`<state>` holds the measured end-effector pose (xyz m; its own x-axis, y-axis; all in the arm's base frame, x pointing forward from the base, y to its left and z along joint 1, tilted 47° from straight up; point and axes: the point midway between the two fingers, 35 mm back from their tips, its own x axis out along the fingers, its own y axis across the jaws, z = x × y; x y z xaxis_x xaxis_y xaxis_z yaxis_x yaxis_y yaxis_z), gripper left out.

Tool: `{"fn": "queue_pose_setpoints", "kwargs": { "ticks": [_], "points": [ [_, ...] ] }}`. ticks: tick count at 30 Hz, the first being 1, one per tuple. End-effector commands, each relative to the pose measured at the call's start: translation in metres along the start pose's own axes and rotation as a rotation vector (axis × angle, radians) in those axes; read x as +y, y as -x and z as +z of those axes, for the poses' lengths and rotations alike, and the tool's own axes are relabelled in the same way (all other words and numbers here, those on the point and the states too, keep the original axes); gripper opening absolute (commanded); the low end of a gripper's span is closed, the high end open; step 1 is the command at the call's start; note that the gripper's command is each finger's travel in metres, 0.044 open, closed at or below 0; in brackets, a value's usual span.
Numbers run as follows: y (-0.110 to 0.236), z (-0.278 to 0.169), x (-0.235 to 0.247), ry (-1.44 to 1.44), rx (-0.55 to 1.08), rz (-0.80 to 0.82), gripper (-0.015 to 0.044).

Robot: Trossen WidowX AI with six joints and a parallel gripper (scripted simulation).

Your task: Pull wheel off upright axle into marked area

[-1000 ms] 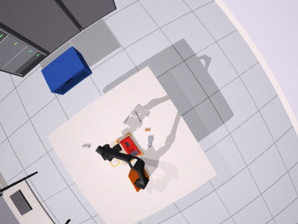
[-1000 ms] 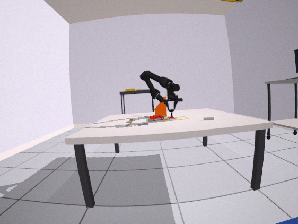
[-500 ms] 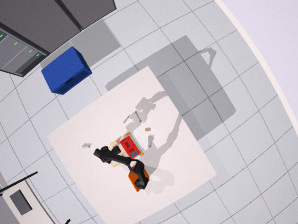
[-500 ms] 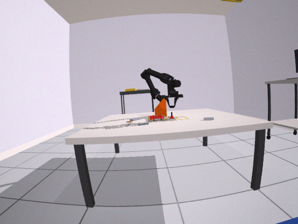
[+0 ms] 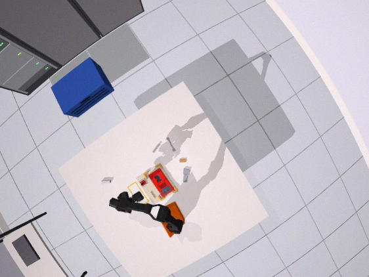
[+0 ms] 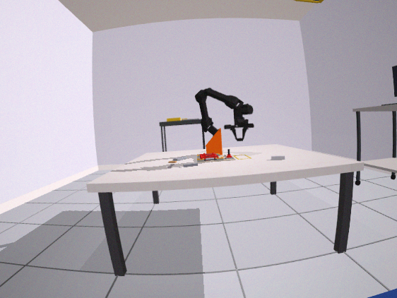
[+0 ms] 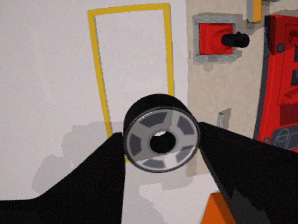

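My gripper [image 7: 160, 135] [image 5: 137, 197] [image 6: 239, 137] is shut on the wheel [image 7: 160, 141], a black tyre with a grey spoked hub, and holds it well above the table [image 5: 98, 148] [image 6: 247, 169]. In the wrist view the wheel hangs over the right bar of the yellow marked rectangle [image 7: 100, 70] [image 5: 131, 184] [image 6: 242, 158]. The bare black axle [image 7: 234, 40] [image 5: 143, 182] [image 6: 229, 152] stands on a red block on the beige board [image 7: 206, 90], to the right of the rectangle.
A red chassis [image 5: 160, 182] [image 7: 282, 83] lies on the board beyond the axle. The arm's orange base [image 5: 174, 213] [image 6: 215, 142] stands behind it. A grey block [image 5: 107, 179] [image 6: 277, 157] and several small loose parts [image 5: 186, 174] lie elsewhere on the table.
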<state>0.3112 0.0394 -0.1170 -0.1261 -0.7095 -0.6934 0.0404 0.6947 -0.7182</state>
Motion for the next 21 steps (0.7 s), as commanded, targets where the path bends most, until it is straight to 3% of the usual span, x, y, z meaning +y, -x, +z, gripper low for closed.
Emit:
{"fn": "queue_pose_setpoints", "kwargs": {
  "ticks": [1,14,21],
  "points": [
    [-0.002,-0.007,0.01,-0.004,0.005,-0.003,0.0],
    [-0.029,-0.007,0.01,-0.004,0.005,-0.003,0.0],
    [-0.073,-0.005,0.01,-0.003,0.004,-0.003,0.0]
  ]
}}
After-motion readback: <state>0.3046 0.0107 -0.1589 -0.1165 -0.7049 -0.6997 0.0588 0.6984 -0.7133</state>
